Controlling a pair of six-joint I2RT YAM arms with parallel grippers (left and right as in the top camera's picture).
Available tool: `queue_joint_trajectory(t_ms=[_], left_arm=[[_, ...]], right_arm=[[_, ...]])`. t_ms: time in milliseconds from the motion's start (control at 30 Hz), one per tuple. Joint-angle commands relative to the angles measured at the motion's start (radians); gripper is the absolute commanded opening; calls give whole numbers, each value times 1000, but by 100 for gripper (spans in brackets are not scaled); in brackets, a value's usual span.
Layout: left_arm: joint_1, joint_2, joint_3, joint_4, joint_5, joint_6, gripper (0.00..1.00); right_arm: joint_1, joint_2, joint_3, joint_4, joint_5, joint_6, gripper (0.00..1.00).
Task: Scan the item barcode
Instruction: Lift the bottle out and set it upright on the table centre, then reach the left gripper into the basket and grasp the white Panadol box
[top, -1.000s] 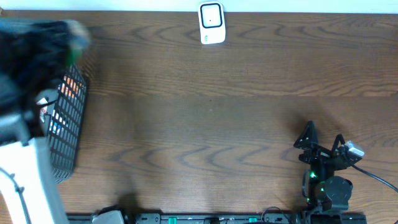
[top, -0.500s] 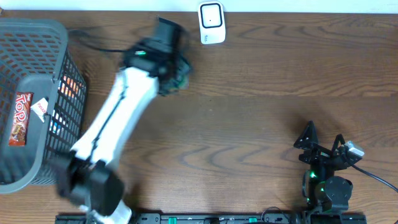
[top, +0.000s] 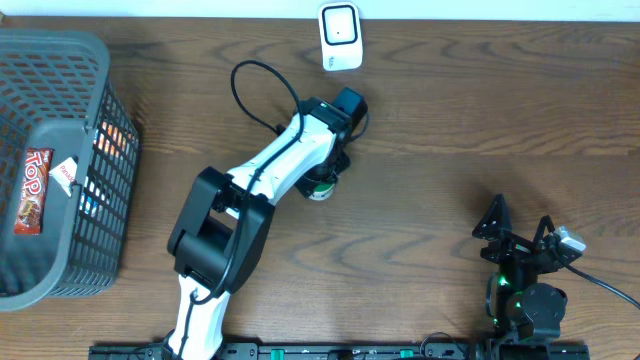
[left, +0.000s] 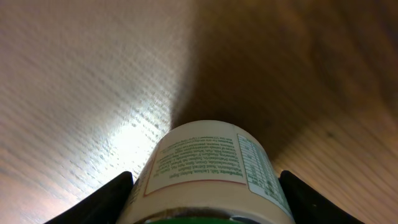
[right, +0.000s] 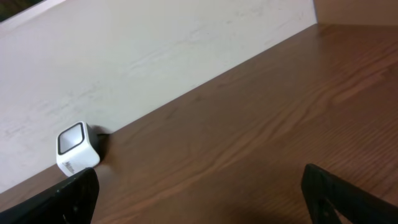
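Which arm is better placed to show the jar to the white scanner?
Left. The left gripper holds the jar near the scanner; the right gripper sits open, empty, farther away.

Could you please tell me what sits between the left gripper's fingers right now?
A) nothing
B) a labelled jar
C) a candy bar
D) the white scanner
B: in the left wrist view the left gripper has a finger on either side of a round jar with a printed label. The candy bar lies in the basket, and the scanner stands apart at the table's far edge.
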Motion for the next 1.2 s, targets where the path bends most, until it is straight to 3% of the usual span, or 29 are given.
queue_joint_trajectory(t_ms=[0, 133, 267, 433, 733, 867, 1000, 1067, 1167], left_arm=[[-13, -6, 0, -6, -21, -128, 71], [-15, -14, 0, -5, 41, -170, 88], [-15, -53, 0, -11, 47, -169, 95], [-14, -196, 1, -10, -24, -133, 95], [92, -658, 8, 0, -331, 251, 95], [270, -834, 8, 0, -406, 325, 95], [574, -944, 8, -16, -394, 332, 95], [724, -956, 8, -33, -349, 336, 96], [975, -908, 8, -26, -182, 456, 96]], right_arm=[[9, -6, -3, 0, 9, -14, 99], [9, -6, -3, 0, 9, -14, 99], [9, -6, -3, 0, 9, -14, 99], [9, -6, -3, 0, 9, -14, 99], [9, -6, -3, 0, 9, -14, 99], [9, -6, -3, 0, 9, -14, 99], [9, -6, -3, 0, 9, -14, 99], [9, -6, -3, 0, 9, -14, 99], [9, -6, -3, 0, 9, -14, 99]])
